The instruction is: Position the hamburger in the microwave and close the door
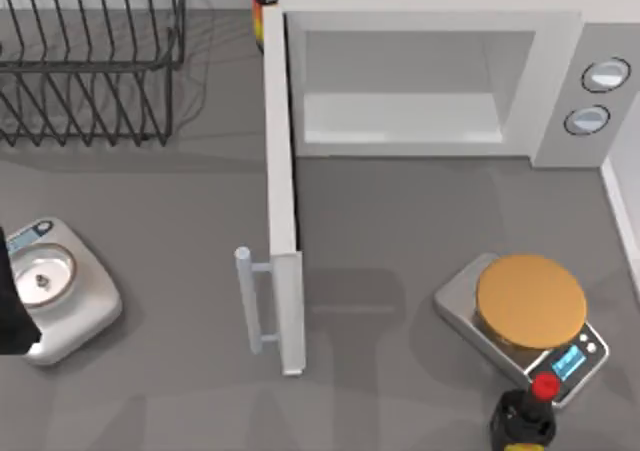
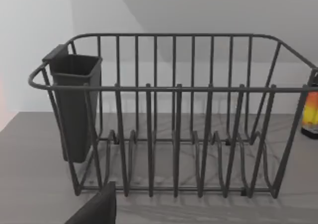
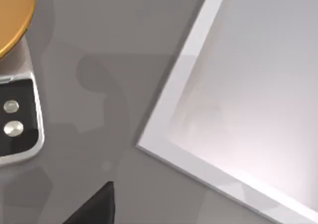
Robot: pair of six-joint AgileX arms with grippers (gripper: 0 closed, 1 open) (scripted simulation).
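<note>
A dark wire dish rack (image 1: 95, 56) with a grey cup holder (image 2: 74, 105) sits at the upper left, a silver scale (image 1: 62, 289) lies at the left edge, another scale with a round tan disc (image 1: 530, 301) sits at the lower right, and a red-capped bottle (image 1: 527, 414) stands just below it.

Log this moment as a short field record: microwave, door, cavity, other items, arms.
microwave: white, at the table's back, right of centre
door: swung fully open, edge-on toward the front, bar handle on its left
cavity: nothing visible inside
scale with tan disc: front right
scale with small silver bowl: front left
dish rack: back left
bottle: behind the door's hinge
left arm: at the left edge
</note>
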